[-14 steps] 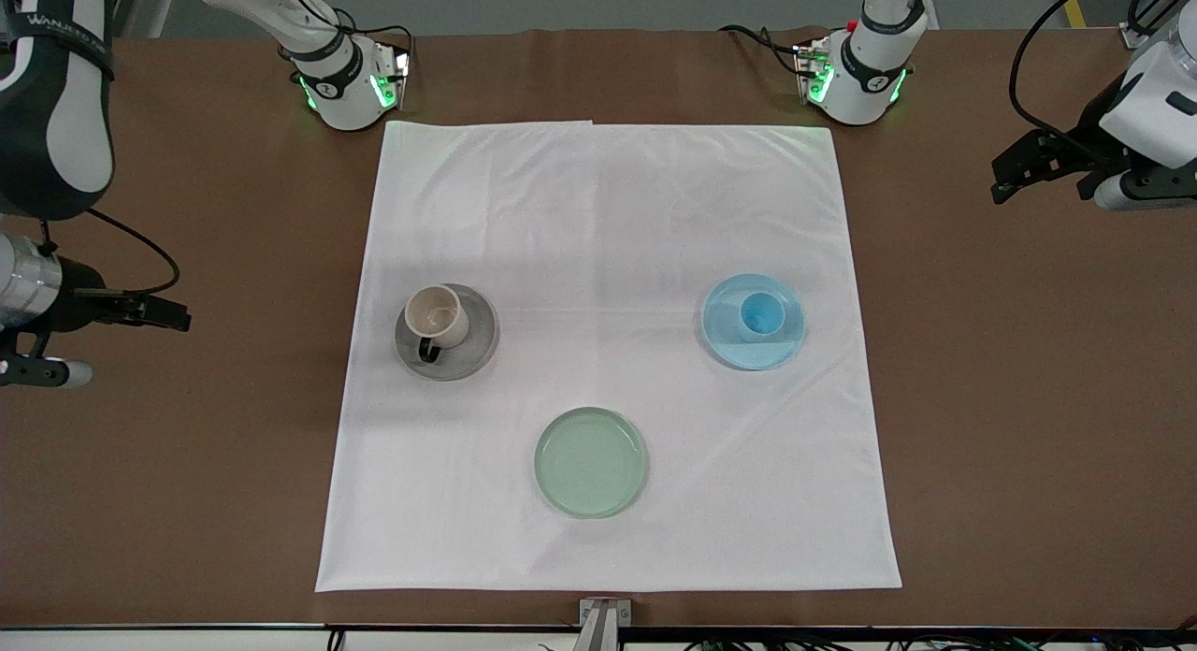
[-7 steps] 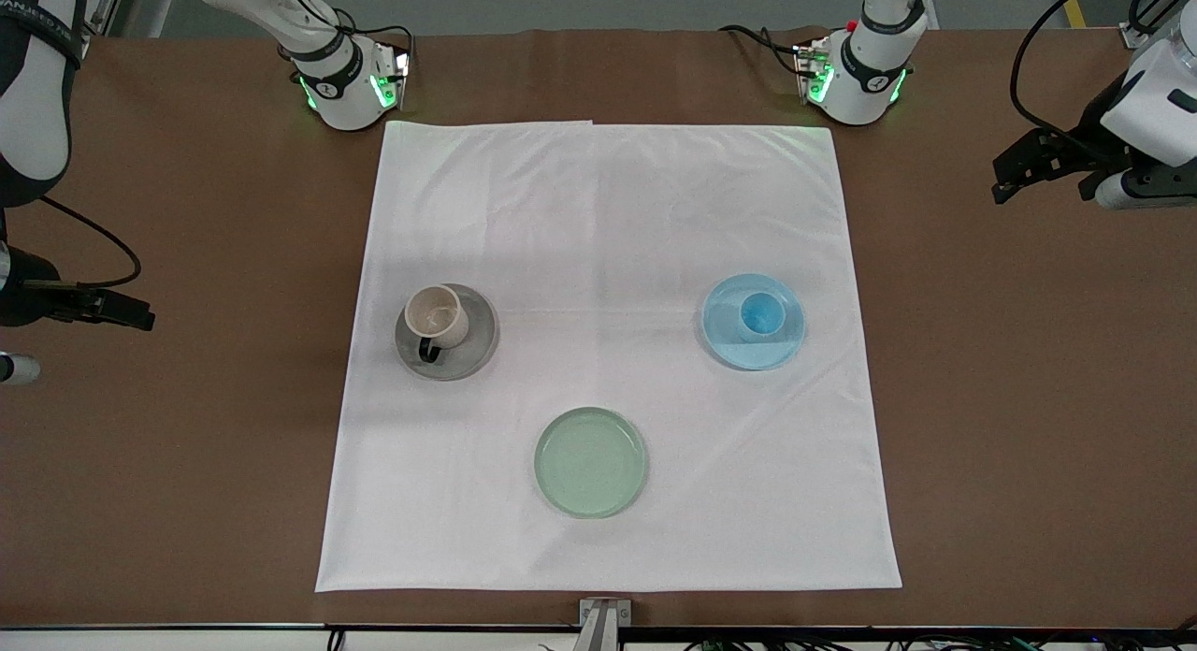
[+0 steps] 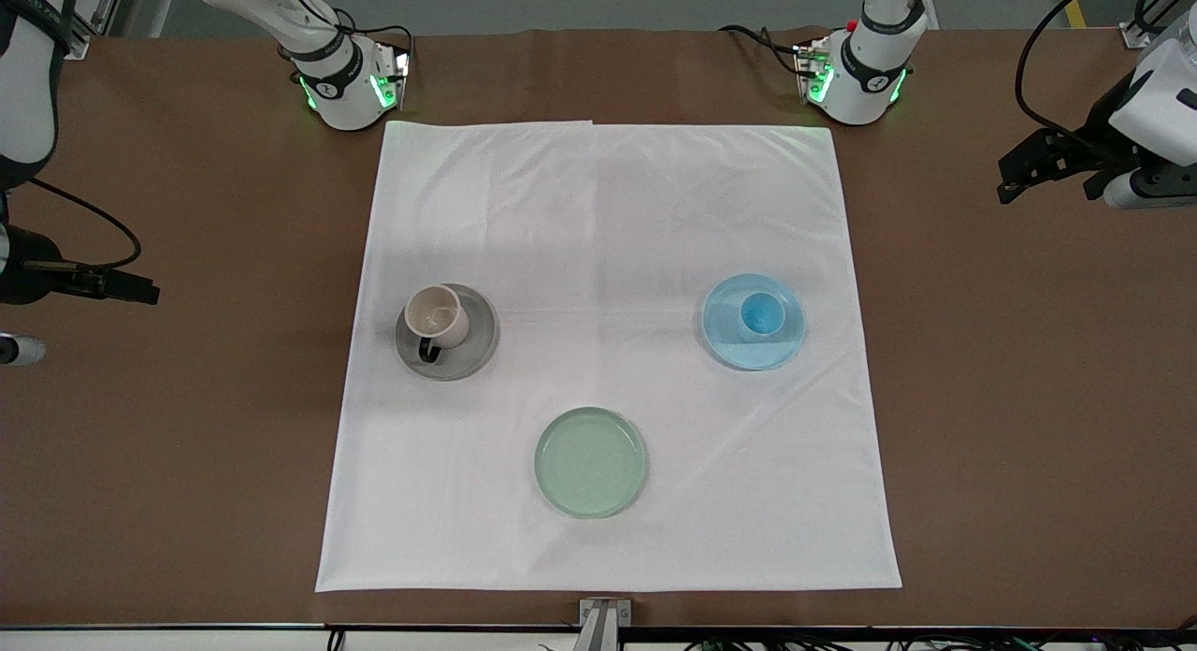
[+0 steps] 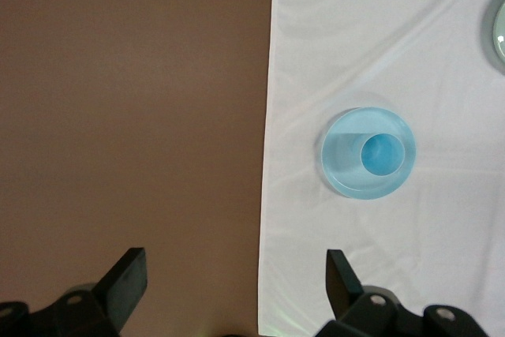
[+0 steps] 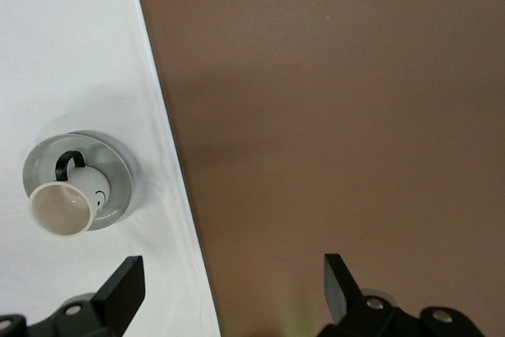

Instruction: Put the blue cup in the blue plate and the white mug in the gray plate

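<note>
Both arms have pulled outward over bare table: right gripper [image 3: 140,291] and left gripper [image 3: 1015,179] spread, holding nothing. Mug [image 3: 436,316] stands on the gray plate [image 3: 472,352]; cup [image 3: 760,314] stands in the blue plate [image 3: 739,352].

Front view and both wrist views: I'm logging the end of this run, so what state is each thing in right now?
Small light-blue cup: upright, standing in the blue plate.
Round light-blue plate: flat on the white cloth, holding the cup.
Cream-white mug with black handle: upright, in the gray plate.
Round gray plate: on the cloth, holding the mug.
Pale green plate: empty.
Left gripper: open, over bare table.
Right gripper: open, over bare table.
</note>
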Tool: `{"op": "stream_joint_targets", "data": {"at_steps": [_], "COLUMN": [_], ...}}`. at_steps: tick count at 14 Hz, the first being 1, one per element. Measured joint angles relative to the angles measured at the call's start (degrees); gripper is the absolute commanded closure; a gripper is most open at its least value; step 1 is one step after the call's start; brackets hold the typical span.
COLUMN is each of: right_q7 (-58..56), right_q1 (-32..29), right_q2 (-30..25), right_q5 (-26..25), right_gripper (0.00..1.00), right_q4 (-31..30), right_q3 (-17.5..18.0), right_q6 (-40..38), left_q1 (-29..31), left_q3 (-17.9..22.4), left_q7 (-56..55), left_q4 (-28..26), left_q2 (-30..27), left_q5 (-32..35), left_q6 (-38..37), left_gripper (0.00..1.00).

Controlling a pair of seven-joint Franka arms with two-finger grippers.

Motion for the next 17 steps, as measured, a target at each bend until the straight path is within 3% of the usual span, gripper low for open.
{"op": "stream_joint_targets", "data": {"at_steps": [4,9,12,17], "right_q7": [0.0,0.3,0.3,0.3], "right_q1": [-5.7,-12.0,-12.8,-12.9], "right_q2": [-5.0,-15.6,-20.4,-22.6], "right_q5": [-0.1,-2.0,-2.3,-2.3], "right_gripper": [0.0,0.0,0.0,0.0], "right_q4": [-3.4,-14.7,-20.1,-20.5], "right_q3": [5.8,14.4,15.3,15.5], "right_q6": [0.2,4.1,5.4,3.5], "left_q1": [0.0,0.0,0.1,0.3], "left_q3": [0.0,0.1,0.1,0.1], "left_q7": [0.2,0.3,0.3,0.3], "left_q4": [0.0,0.0,0.1,0.4], "left_q2": [0.0,0.0,0.0,0.0], "left_q5": [0.0,0.0,0.0,0.0], "left_q6": [0.0,0.0,0.2,0.5], "left_gripper": [0.0,0.0,0.0,0.0]}}
